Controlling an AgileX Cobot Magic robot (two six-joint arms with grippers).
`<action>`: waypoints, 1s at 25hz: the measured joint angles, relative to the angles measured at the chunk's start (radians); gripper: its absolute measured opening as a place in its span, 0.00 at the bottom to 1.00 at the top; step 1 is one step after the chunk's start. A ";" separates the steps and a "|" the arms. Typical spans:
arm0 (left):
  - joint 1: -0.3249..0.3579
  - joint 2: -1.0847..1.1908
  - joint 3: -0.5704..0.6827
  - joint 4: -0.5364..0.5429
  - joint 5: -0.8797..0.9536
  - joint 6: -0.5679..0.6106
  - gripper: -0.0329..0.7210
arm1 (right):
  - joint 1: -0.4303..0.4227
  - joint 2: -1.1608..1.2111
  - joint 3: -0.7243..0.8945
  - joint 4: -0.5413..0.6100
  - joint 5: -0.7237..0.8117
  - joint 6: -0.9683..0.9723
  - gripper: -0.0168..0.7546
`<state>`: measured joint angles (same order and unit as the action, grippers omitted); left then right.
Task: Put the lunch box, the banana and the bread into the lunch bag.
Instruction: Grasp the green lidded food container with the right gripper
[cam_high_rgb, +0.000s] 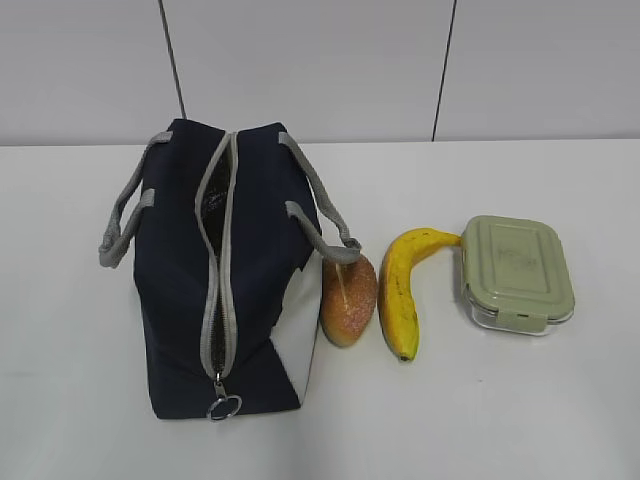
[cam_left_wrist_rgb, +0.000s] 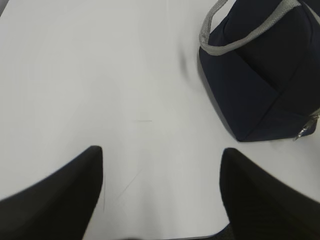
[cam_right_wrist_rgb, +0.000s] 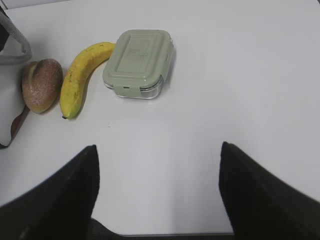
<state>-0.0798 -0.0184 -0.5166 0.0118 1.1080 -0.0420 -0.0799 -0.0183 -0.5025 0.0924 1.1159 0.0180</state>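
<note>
The navy lunch bag (cam_high_rgb: 225, 270) stands at the left of the white table, its grey zipper partly open along the top; it also shows in the left wrist view (cam_left_wrist_rgb: 260, 75). The bread (cam_high_rgb: 348, 298) lies against the bag's right side, the banana (cam_high_rgb: 402, 285) beside it, and the lunch box (cam_high_rgb: 517, 272) with its sage-green lid at the right. The right wrist view shows the bread (cam_right_wrist_rgb: 42, 85), banana (cam_right_wrist_rgb: 82, 75) and lunch box (cam_right_wrist_rgb: 140, 62) far ahead. My left gripper (cam_left_wrist_rgb: 162, 165) and right gripper (cam_right_wrist_rgb: 157, 162) are open and empty over bare table. Neither shows in the exterior view.
The table (cam_high_rgb: 480, 420) is white, with a pale panelled wall (cam_high_rgb: 320, 60) behind it. The bag's grey strap handles (cam_high_rgb: 125, 215) hang out to both sides, one reaching over the bread. A metal ring pull (cam_high_rgb: 222, 407) hangs at the bag's near end.
</note>
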 joint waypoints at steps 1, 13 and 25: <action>0.000 0.000 0.000 0.000 0.000 0.000 0.70 | 0.000 0.000 0.000 0.000 0.000 0.000 0.76; 0.000 0.000 0.000 0.000 0.000 0.000 0.70 | 0.000 0.000 0.000 0.000 0.000 0.000 0.76; 0.000 0.080 -0.024 -0.018 0.000 0.000 0.70 | 0.000 0.000 0.000 0.000 0.000 0.000 0.76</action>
<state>-0.0798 0.0612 -0.5407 -0.0063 1.1080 -0.0420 -0.0799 -0.0183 -0.5025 0.0924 1.1159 0.0180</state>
